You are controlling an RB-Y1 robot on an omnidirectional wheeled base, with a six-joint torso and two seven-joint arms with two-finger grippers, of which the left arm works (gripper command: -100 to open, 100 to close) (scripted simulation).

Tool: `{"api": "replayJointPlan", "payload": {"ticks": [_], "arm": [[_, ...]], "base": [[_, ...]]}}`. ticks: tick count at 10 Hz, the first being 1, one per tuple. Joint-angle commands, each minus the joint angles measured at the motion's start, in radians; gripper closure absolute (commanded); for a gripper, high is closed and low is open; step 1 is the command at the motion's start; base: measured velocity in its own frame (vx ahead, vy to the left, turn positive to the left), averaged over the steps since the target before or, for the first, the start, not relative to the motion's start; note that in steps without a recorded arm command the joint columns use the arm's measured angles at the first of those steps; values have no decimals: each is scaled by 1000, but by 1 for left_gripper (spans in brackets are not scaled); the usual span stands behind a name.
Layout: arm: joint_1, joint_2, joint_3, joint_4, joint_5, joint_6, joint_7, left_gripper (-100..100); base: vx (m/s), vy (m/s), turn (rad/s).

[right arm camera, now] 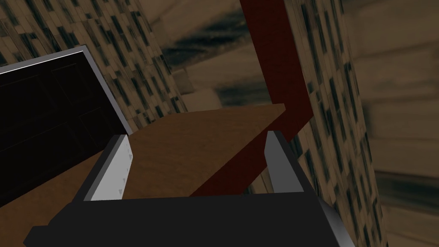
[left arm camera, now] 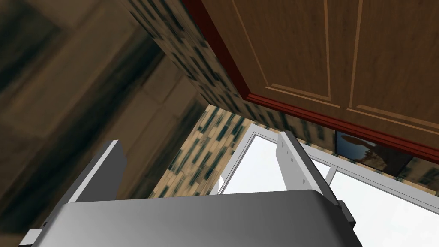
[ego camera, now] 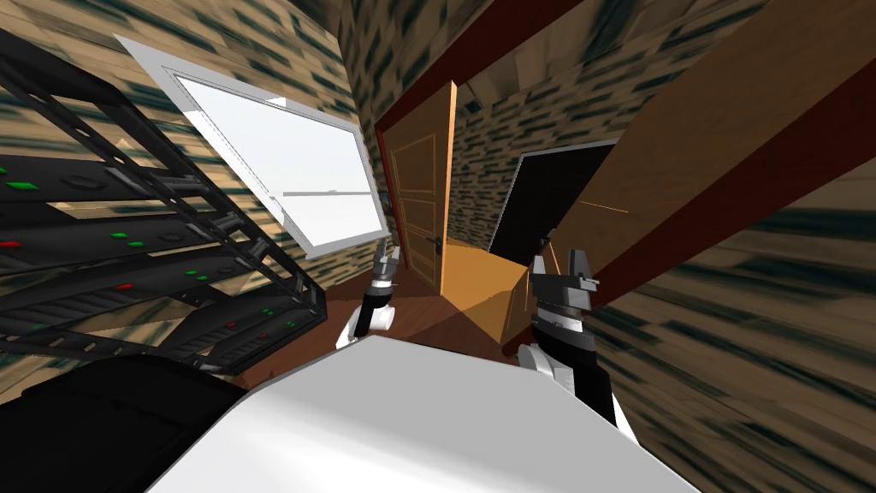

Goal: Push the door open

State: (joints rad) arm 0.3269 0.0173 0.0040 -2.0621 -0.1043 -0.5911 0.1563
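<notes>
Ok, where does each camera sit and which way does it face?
Head view: on the head, steeply down at the open door; left forearm, right forearm show.
Left wrist view: on left hand, up at door and window; jaws open.
Right wrist view: on right hand, toward a black area; jaws open.
Head and left wrist share the window.

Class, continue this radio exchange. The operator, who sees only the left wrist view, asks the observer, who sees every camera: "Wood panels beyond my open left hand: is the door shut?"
Observer: No. In the head view the door stands partly open.
Operator: What shows through the gap?
Observer: A patterned wall with a grey-framed black area.
Operator: And the right hand?
Observer: The right hand, fingers open, is raised by the doorway's red frame.
</notes>
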Motion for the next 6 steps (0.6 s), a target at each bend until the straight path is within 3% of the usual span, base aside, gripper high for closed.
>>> {"api": "replayJointPlan", "payload": {"ticks": [1,2,4,5,6], "arm": [[-37,4,-13,50,-2,11,1,-100],[-37,4,-13,55,-2,11,1,-100],[-77,12,-30,117,-2,19,5,-100],[-77,12,-30,124,-2,19,5,-100],[-98,15,-38,160,-2,24,7,-100]], "base": [[81,88,-24],[44,59,-14],[50,66,-17],[46,65,-18],[50,62,-18]]}}
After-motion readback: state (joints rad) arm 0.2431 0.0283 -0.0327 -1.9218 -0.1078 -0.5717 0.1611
